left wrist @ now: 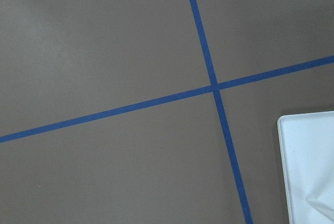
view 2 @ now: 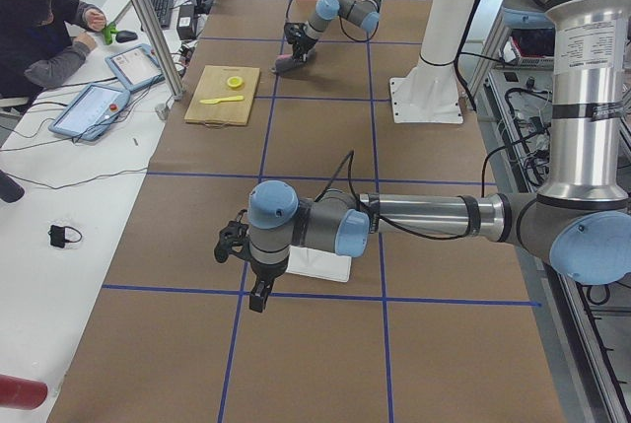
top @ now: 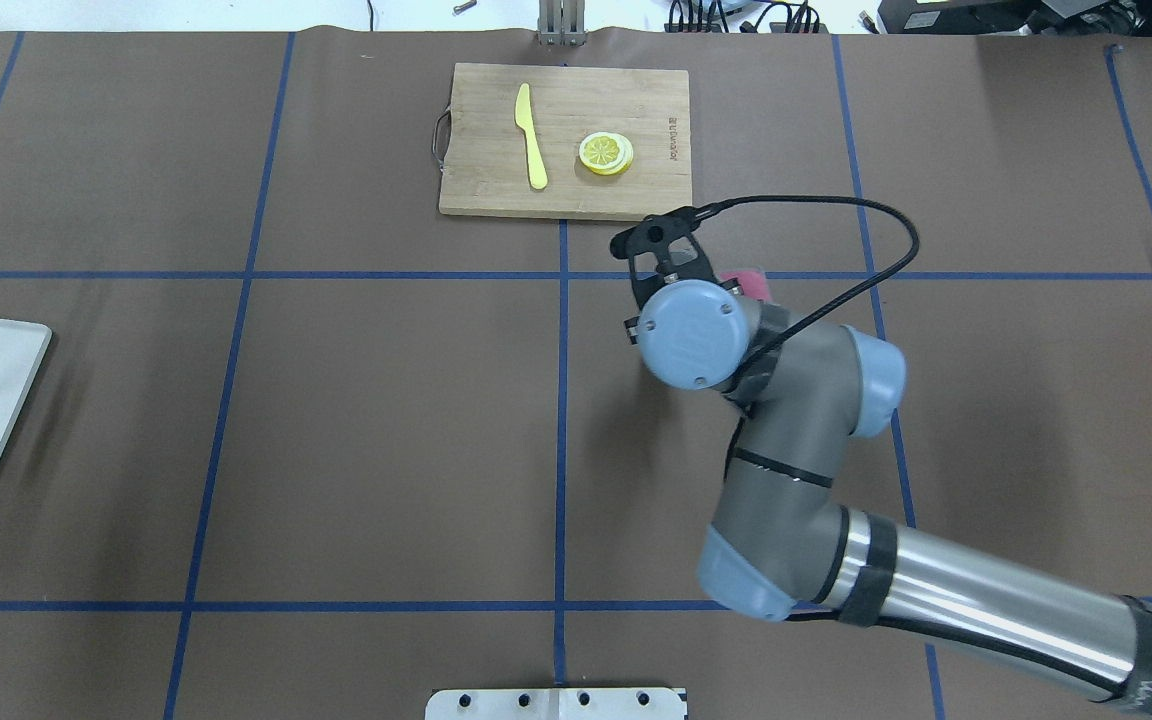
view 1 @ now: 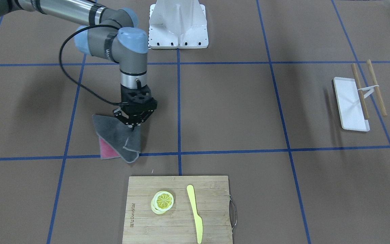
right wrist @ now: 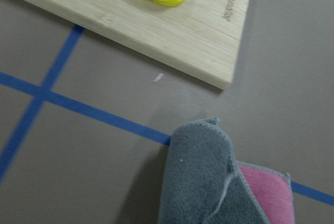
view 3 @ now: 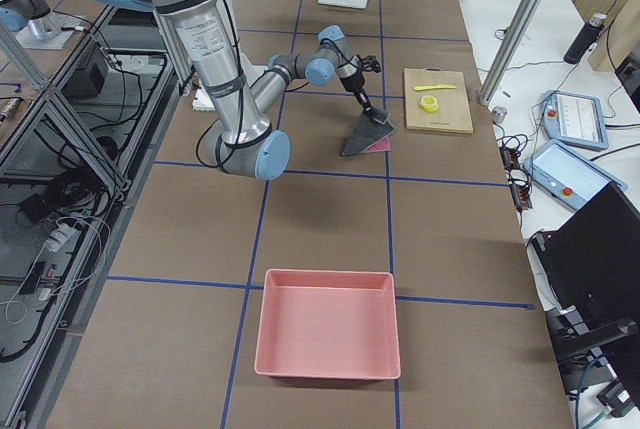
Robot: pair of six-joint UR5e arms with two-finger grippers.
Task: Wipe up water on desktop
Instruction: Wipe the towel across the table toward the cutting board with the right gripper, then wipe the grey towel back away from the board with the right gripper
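Clamped shut on a raised fold of a grey cloth [view 1: 122,140]: right gripper [view 1: 132,124], pointing down at a tilt, fingertips together and sunk in the fabric. Hanging from those fingers like a small tent, lower edges resting on the desktop [view 1: 232,108], pink underside showing at one corner. Soft, napped weave with a stitched hem. From overhead, almost wholly hidden beneath the wrist, only a pink sliver visible.

Spread flat beneath and all around the fingers: matte brown desktop, ruled into large rectangles by thin blue tape.

Just beyond the fingers, away from the robot: a rectangular bamboo cutting board [view 1: 212,203] with a metal handle, cut off at the front view's bottom edge, bearing stacked lemon slices [view 1: 163,201] and a flat yellow knife [view 1: 196,213].

Well off to the side of the fingers: a smooth white tray [view 1: 349,105] with two thin wooden sticks [view 1: 360,91] across it.

Seen only small from the side, near that tray: left gripper [view 2: 258,297]. Impossible to tell whether fingers apart or together.
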